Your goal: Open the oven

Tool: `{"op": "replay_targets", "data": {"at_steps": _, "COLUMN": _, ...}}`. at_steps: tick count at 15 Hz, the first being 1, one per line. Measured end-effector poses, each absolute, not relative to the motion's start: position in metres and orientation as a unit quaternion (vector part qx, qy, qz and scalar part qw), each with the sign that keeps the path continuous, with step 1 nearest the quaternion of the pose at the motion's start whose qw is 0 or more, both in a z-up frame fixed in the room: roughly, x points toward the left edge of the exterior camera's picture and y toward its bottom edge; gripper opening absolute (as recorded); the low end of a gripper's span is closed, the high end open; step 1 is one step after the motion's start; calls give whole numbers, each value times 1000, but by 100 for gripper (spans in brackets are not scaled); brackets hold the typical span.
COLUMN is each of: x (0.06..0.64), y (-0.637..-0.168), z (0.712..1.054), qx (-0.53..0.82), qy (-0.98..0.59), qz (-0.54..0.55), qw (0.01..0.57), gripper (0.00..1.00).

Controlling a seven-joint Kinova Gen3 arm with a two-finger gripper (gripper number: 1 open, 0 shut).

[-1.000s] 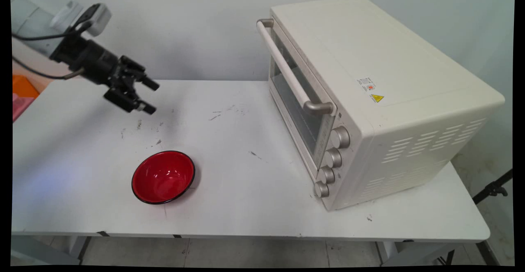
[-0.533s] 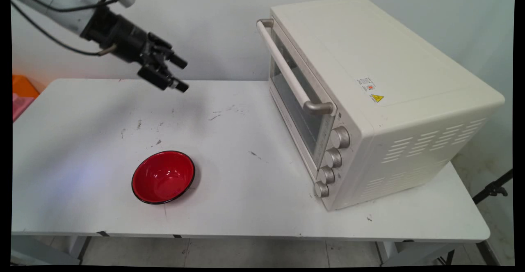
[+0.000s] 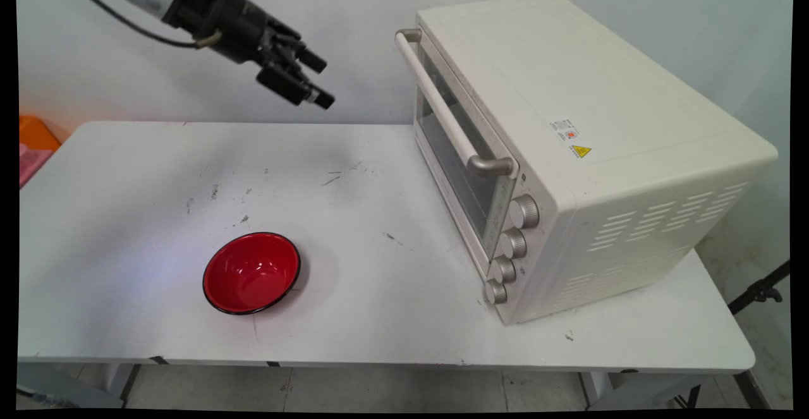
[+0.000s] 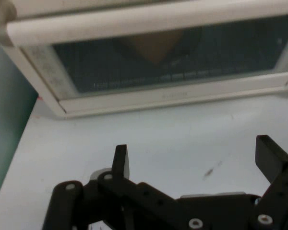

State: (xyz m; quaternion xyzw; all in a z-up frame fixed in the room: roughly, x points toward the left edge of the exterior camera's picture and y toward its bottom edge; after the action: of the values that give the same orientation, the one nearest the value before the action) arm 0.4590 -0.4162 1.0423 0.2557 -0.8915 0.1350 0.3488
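Cream-white boxy toaster oven [image 3: 569, 147], door closed, right of frame; black two-finger pincer [image 3: 314, 81] upper left, spread wide, empty, aimed at pale bar handle [image 3: 442, 106]. Risk: fingers striking glass door.

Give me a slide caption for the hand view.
Open end effector above the white table, facing the toaster oven with its closed glass door and handle.
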Motion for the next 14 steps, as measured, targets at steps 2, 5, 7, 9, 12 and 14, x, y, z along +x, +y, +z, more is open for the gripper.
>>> {"op": "replay_targets", "data": {"at_steps": 2, "x": 448, "y": -420, "z": 1048, "qx": 257, "qy": -889, "qz": 139, "qw": 353, "gripper": 100}}
{"op": "replay_targets", "data": {"at_steps": 5, "x": 429, "y": -428, "z": 1056, "qx": 260, "qy": -884, "qz": 146, "qw": 360, "gripper": 100}}
{"op": "replay_targets", "data": {"at_steps": 7, "x": 415, "y": -434, "z": 1061, "qx": 263, "qy": -880, "qz": 151, "qw": 364, "gripper": 100}}
{"op": "replay_targets", "data": {"at_steps": 9, "x": 402, "y": -441, "z": 1065, "qx": 266, "qy": -877, "qz": 157, "qw": 368, "gripper": 100}}
{"op": "replay_targets", "data": {"at_steps": 12, "x": 387, "y": -449, "z": 1067, "qx": 269, "qy": -874, "qz": 163, "qw": 371, "gripper": 100}}
{"op": "replay_targets", "data": {"at_steps": 14, "x": 377, "y": -456, "z": 1067, "qx": 270, "qy": -872, "qz": 168, "qw": 372, "gripper": 100}}
